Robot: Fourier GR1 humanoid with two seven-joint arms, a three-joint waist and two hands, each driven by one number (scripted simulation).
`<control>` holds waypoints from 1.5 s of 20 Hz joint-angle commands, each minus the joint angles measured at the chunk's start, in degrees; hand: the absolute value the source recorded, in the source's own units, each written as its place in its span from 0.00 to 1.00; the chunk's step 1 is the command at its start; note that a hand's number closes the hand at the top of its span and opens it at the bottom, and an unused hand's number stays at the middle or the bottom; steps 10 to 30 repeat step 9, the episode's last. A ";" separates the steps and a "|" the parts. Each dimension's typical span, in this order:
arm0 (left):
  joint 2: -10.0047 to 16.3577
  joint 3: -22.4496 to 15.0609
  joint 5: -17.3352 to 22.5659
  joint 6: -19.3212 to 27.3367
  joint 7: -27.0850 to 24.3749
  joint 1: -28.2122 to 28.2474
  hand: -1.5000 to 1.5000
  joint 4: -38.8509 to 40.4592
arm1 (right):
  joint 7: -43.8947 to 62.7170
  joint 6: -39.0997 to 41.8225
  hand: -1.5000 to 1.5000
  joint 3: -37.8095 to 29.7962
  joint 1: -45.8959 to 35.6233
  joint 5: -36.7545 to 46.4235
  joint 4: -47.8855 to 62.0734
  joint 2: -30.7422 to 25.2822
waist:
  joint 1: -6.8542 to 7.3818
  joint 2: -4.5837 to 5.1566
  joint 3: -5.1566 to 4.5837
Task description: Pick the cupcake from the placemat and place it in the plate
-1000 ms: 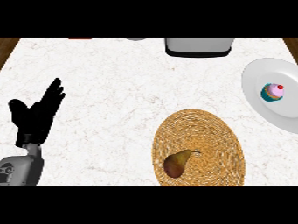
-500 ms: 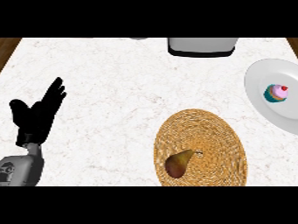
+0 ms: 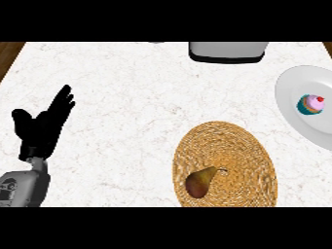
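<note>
Head view, looking steeply down on the white marble counter (image 3: 139, 82). Only 1 hand shows: the left hand (image 3: 40, 130), at the left of the view on its grey forearm (image 3: 17, 187), is held up with its fingers (image 3: 62, 102) straight and close together and the thumb (image 3: 21, 118) set apart. It touches nothing and lies well apart from every object, which reads as a resting pose kept clear of the work area. The right hand is outside the view, so the state of its fingers cannot be told. The cupcake (image 3: 311, 105), with pink icing, a red top and a blue-green case, stands upright on the white plate (image 3: 298, 81) at the right edge, slightly left of the plate's middle. Nothing holds it, and it sits inside the rim where it is unlikely to roll off. The round woven placemat (image 3: 226, 141) lies near the plate, below and to its left, and carries only 1 thing, a brown pear (image 3: 201, 181) lying on its side in the lower left part. A grey container (image 3: 228, 51) stands at the far edge, apart from both. Judged from this layout, the cupcake is off the placemat and on the plate, so the placing step looks done. The pear is no part of the task and needs no handling.
</note>
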 commanded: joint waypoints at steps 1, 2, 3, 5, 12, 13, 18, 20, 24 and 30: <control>-0.38 0.22 0.11 0.29 0.92 -1.28 0.50 0.86 | -6.02 6.15 0.00 -0.05 2.64 -0.15 1.66 -2.34 | -0.03 0.17 0.08; -1.12 -0.97 -0.44 -0.07 -0.87 0.92 0.50 -0.29 | -6.10 2.68 0.00 -0.11 1.90 -0.10 1.72 -0.55 | 0.56 0.22 0.11; 0.42 0.44 0.37 -0.74 0.03 -0.19 0.50 -0.15 | -7.21 4.82 0.00 0.25 3.71 0.24 1.38 -3.13 | 0.14 0.14 0.10; -0.33 0.45 0.05 0.87 1.94 -0.84 0.50 -1.23 | -8.24 3.37 0.00 1.39 4.82 1.13 1.43 -1.59 | 0.04 -0.01 0.07; -0.64 -0.39 -0.82 0.59 1.04 -1.92 0.50 0.40 | -6.46 3.29 0.00 2.08 3.63 1.68 2.15 -2.82 | 0.28 0.25 0.13; -0.64 -0.39 -0.82 0.59 1.04 -1.92 0.50 0.40 | -6.46 3.29 0.00 2.08 3.63 1.68 2.15 -2.82 | 0.28 0.25 0.13; -0.64 -0.39 -0.82 0.59 1.04 -1.92 0.50 0.40 | -6.46 3.29 0.00 2.08 3.63 1.68 2.15 -2.82 | 0.28 0.25 0.13; -0.64 -0.39 -0.82 0.59 1.04 -1.92 0.50 0.40 | -6.46 3.29 0.00 2.08 3.63 1.68 2.15 -2.82 | 0.28 0.25 0.13; -0.64 -0.39 -0.82 0.59 1.04 -1.92 0.50 0.40 | -6.46 3.29 0.00 2.08 3.63 1.68 2.15 -2.82 | 0.28 0.25 0.13; -0.64 -0.39 -0.82 0.59 1.04 -1.92 0.50 0.40 | -6.46 3.29 0.00 2.08 3.63 1.68 2.15 -2.82 | 0.28 0.25 0.13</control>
